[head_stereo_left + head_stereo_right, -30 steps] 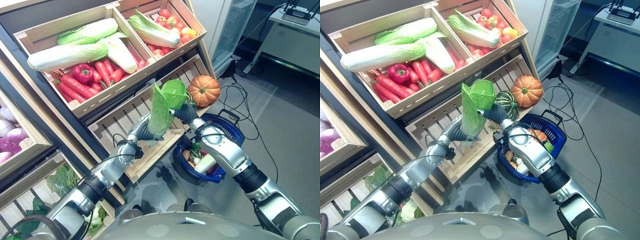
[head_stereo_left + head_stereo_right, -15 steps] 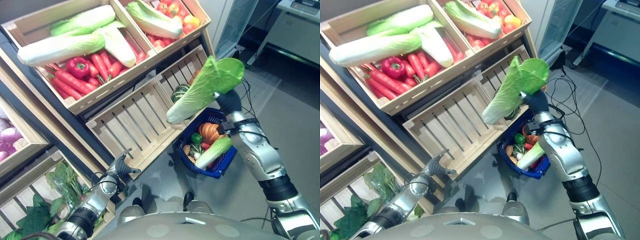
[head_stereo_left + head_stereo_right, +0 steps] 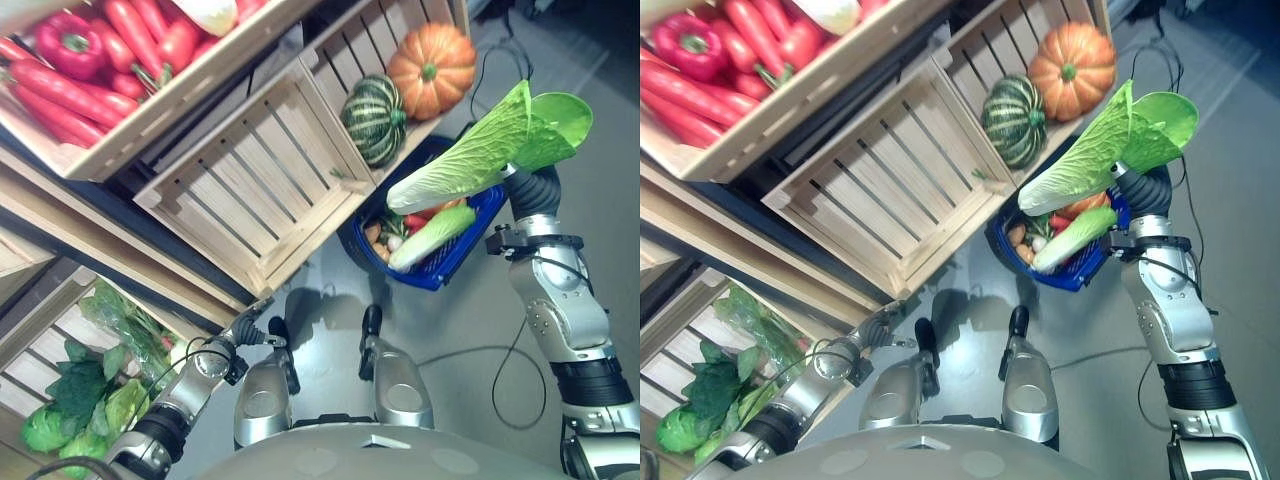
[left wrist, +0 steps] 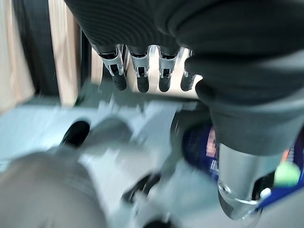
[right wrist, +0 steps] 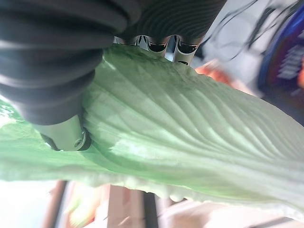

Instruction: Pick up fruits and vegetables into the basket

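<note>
While the napa cabbage (image 3: 478, 155) is gripped near its leafy end by the right hand (image 5: 71, 71), fingers and thumb curled round it, it is held tilted above the blue basket (image 3: 462, 262), its white stem end pointing down toward the crates. A second cabbage (image 3: 432, 237), an orange piece and other produce are already seen in the basket on the floor. To do the step well, the stem end is best lowered first and laid alongside the cabbage already inside, and the grip released only once the weight is borne by the load, so that nothing rolls over the rim. The left hand (image 4: 142, 71) is held beside the crates at about leg height, fingers straight and holding nothing. The striped squash (image 3: 375, 120) and pumpkin (image 3: 430, 70) are left in the lower crate (image 3: 240, 200). Printing on the basket wall cannot be read.
</note>
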Controlling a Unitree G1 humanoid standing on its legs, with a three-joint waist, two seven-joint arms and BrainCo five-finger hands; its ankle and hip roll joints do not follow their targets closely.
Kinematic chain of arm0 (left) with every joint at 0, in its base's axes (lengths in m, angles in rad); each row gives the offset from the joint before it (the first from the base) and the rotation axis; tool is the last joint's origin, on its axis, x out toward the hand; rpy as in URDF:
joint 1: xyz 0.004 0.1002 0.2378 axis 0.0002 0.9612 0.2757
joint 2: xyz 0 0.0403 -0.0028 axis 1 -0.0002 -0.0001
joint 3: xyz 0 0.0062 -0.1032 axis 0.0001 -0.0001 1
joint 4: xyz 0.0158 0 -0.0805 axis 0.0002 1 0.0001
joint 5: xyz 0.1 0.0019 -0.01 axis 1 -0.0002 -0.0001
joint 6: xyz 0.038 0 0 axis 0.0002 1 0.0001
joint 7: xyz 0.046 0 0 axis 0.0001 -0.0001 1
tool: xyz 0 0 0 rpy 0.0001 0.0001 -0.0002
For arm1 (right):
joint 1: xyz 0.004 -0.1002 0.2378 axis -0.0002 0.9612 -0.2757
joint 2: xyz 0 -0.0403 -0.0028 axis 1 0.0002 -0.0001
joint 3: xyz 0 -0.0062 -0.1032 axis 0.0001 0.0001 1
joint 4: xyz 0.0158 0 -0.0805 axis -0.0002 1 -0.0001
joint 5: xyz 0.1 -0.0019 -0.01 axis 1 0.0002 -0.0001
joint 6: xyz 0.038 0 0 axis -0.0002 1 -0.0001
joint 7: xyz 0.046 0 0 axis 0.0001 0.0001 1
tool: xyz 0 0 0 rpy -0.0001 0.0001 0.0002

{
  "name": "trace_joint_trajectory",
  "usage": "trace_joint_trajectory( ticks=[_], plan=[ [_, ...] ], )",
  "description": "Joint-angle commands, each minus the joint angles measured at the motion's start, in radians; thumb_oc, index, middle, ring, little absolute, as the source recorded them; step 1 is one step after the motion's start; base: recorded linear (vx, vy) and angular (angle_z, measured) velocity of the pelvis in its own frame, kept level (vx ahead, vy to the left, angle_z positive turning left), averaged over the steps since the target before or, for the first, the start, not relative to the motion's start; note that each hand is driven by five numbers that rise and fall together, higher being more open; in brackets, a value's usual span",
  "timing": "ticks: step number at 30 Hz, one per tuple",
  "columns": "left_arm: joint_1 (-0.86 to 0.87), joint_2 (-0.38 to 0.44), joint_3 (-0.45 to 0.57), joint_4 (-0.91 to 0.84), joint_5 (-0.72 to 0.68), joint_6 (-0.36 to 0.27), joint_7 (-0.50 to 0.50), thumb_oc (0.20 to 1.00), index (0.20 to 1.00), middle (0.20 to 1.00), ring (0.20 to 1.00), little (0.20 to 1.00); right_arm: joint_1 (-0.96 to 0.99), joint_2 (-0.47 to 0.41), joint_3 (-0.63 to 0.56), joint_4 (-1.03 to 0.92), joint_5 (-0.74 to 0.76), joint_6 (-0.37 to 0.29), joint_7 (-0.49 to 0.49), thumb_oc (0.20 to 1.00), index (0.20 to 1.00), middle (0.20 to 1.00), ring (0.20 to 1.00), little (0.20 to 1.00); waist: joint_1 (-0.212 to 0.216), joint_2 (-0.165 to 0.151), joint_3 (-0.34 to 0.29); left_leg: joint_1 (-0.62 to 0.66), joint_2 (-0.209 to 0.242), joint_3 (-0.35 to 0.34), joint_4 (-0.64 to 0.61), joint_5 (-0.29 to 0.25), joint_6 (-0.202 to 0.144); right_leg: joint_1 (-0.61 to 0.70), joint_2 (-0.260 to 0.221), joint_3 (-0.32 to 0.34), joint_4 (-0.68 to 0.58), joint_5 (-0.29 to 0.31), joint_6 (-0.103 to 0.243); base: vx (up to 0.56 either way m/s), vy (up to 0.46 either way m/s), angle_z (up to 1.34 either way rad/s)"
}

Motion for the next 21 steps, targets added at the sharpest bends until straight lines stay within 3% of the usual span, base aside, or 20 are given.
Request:
trace_joint_trajectory(
  ticks=[1, 8, 11, 17, 21],
  plan=[
    [0.013, 0.010, -0.024, 0.002, -0.042, -0.034, -0.029, 1.000, 1.000, 1.000, 1.000, 1.000, -0.043, -0.055, -0.062, -0.042, -0.054, -0.094, -0.055, 0.200, 0.200, 0.200, 0.200, 0.200, -0.028, 0.006, 0.012, -0.051, 0.055, 0.037, 0.161, -0.153, -0.001, -0.063, -0.011, 0.013, 0.167, -0.140, 0.023, -0.06, -0.006, -0.06],
    [-0.018, -0.020, -0.061, 0.045, -0.160, -0.043, -0.071, 1.000, 1.000, 1.000, 1.000, 1.000, -0.101, -0.070, -0.059, 0.088, -0.131, -0.080, -0.159, 0.200, 0.200, 0.200, 0.200, 0.200, -0.047, 0.052, 0.095, -0.152, 0.054, 0.018, 0.234, -0.162, -0.022, -0.188, -0.019, 0.019, 0.290, -0.194, 0.005, -0.01, -0.004, -0.03],
    [-0.013, -0.031, -0.065, 0.052, -0.218, -0.050, -0.090, 1.000, 1.000, 1.000, 1.000, 1.000, -0.131, -0.069, -0.050, 0.152, -0.139, -0.074, -0.182, 0.200, 0.200, 0.200, 0.200, 0.200, -0.048, 0.080, 0.095, -0.207, 0.045, 0.016, 0.254, -0.155, -0.025, -0.251, -0.028, 0.020, 0.330, -0.207, -0.002, -0.01, 0.003, 0.01],
    [-0.019, -0.044, -0.083, 0.075, -0.270, -0.069, -0.112, 1.000, 1.000, 1.000, 1.000, 1.000, -0.267, -0.110, -0.024, 0.327, -0.095, -0.087, -0.197, 0.200, 0.200, 0.200, 0.200, 0.200, -0.019, 0.141, 0.095, -0.311, 0.024, 0.010, 0.293, -0.126, -0.030, -0.371, -0.051, 0.021, 0.407, -0.232, -0.017, -0.01, -0.004, 0.06],
    [-0.012, -0.023, -0.123, 0.031, -0.266, -0.095, -0.104, 1.000, 1.000, 1.000, 1.000, 1.000, -0.387, -0.146, -0.018, 0.483, -0.018, -0.141, -0.171, 0.200, 0.200, 0.200, 0.200, 0.200, 0.011, 0.190, 0.095, -0.372, 0.007, 0.002, 0.313, -0.105, -0.032, -0.444, -0.069, 0.024, 0.458, -0.253, -0.026, 0.01, -0.002, 0.04]
  ],
)
